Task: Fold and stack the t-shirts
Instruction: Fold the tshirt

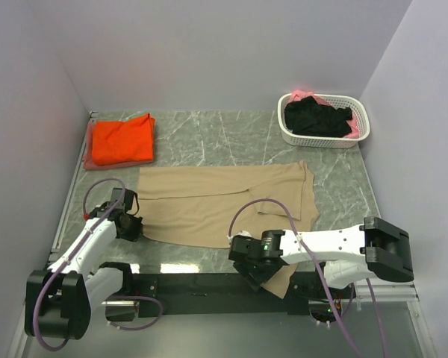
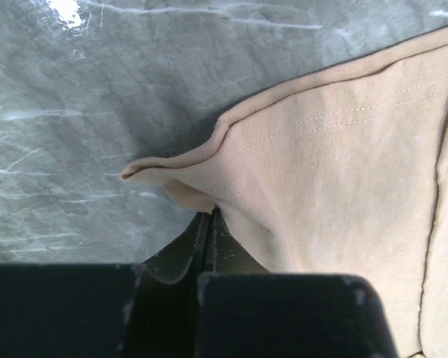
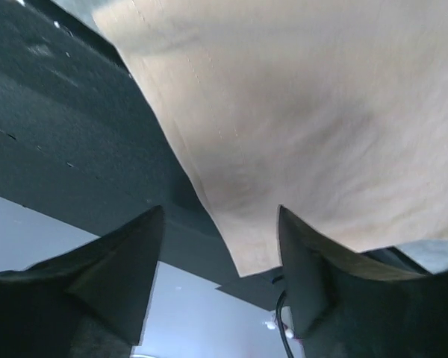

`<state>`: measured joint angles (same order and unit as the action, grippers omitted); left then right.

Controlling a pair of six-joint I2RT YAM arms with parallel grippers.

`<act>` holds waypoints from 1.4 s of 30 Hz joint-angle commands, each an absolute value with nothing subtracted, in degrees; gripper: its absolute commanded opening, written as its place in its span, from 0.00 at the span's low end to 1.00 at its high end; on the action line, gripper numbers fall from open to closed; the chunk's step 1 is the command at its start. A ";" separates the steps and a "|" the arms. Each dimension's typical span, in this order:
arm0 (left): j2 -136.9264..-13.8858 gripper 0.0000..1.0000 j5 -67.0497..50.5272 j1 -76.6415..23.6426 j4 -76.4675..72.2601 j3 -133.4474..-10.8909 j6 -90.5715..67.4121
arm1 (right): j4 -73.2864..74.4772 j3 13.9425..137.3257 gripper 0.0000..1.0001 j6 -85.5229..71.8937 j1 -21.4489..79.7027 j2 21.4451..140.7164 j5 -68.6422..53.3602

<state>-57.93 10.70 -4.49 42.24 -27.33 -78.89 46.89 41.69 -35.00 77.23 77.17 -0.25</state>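
Your tan t-shirt (image 1: 224,195) lay spread flat across the middle of the marble table (image 1: 209,134), its long side running left to right. 1 flap of it drooped over the near edge of the table, in front of the black rail (image 1: 194,283) that carries the arm bases.

You had the left gripper (image 1: 129,226) down at the shirt's near left corner. In the left wrist view its 2 fingers (image 2: 172,261) were pressed together on the hem, pinching a small raised fold of the tan cloth (image 2: 343,149) just above the marble.

Your right gripper (image 1: 248,270) sat low at the near edge, beside the drooping flap. In the right wrist view its fingers (image 3: 127,276) stood wide apart, and the corner of the tan cloth (image 3: 299,112) hung down between them; the right-hand finger overlapped the cloth's edge, though I cannot tell if it touched.

The orange t-shirt (image 1: 122,139) rested folded at the far left corner of the table, well apart from the tan one. At the far right, the white basket (image 1: 321,140) held a black t-shirt (image 1: 317,118) bunched up, with a pink t-shirt (image 1: 302,95) showing at its rim.
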 commanded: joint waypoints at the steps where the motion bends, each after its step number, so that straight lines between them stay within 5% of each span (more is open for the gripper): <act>1: -57.48 0.01 11.95 -4.48 41.04 -26.89 -78.05 | 48.78 41.40 0.67 -37.09 78.13 76.99 0.97; 8: -57.83 0.01 12.48 -4.48 41.66 -27.25 -78.22 | 46.58 39.03 0.63 -38.15 78.13 78.84 -1.04; 16: -58.89 0.01 12.13 -4.48 41.75 -27.42 -78.22 | 47.10 38.67 0.42 -38.49 78.05 82.44 2.19; 19: -58.89 0.01 11.95 -4.57 41.66 -27.25 -78.13 | 49.82 39.81 0.16 -39.80 77.87 82.97 6.58; 22: -58.80 0.01 12.13 -4.57 41.92 -27.42 -78.22 | 51.50 40.78 0.00 -40.69 77.08 81.65 9.40; 42: -59.32 0.01 10.98 -4.48 42.72 -33.31 -75.15 | 58.36 51.06 0.00 -34.98 57.32 72.77 21.80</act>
<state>-58.89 10.41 -4.49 42.68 -30.63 -76.12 56.71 48.18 -36.32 60.71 74.02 17.56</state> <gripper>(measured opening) 0.012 0.026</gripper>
